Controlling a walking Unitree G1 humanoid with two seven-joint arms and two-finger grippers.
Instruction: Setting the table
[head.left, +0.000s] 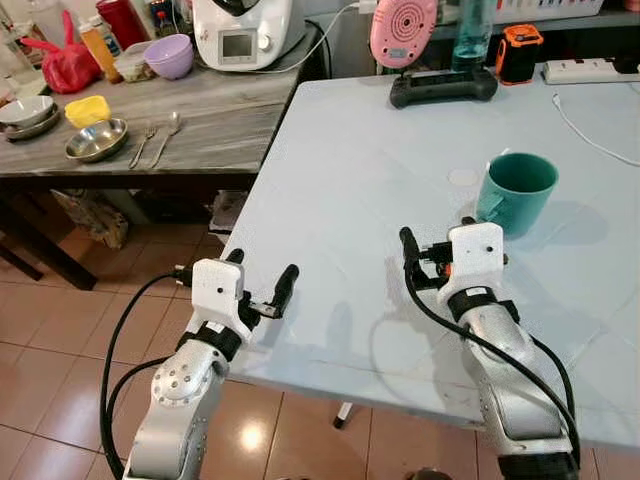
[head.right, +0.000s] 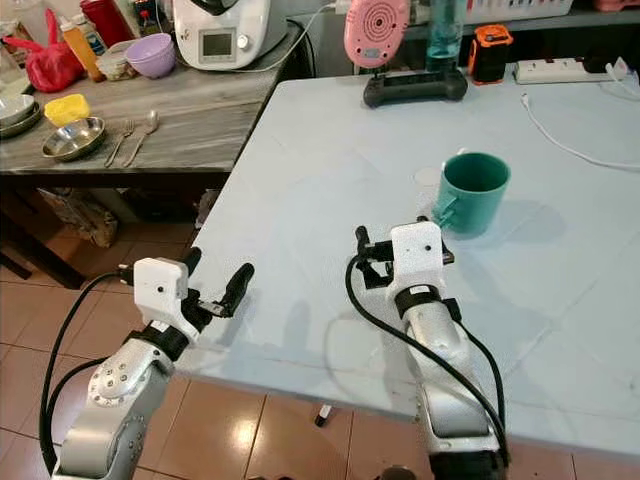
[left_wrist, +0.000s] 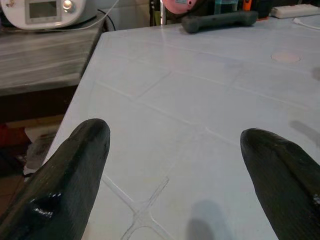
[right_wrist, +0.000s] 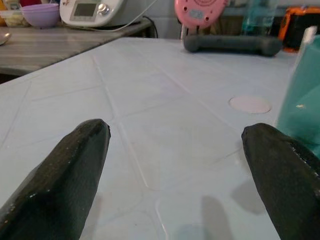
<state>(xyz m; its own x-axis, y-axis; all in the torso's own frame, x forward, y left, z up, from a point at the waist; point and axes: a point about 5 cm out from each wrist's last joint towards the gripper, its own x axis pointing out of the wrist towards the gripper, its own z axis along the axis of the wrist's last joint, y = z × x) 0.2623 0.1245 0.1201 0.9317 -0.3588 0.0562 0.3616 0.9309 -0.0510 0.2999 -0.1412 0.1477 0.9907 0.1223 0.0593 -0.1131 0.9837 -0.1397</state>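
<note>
Your right gripper, fingers apart, hovers beside the green mug already on the pale table; your left gripper is spread empty, so fetch the spoon next.

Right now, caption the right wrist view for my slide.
Open right gripper hovers over the pale table, green mug beside one finger.

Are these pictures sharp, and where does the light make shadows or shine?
Left eye view: sharp, evenly lit; the green mug throws a soft shadow to its right on the pale table, and the floor tile shows a bright glare spot. Left wrist view: the left gripper, open, has blurred near fingers. Right wrist view: the right gripper, open, looks likewise soft.
</note>
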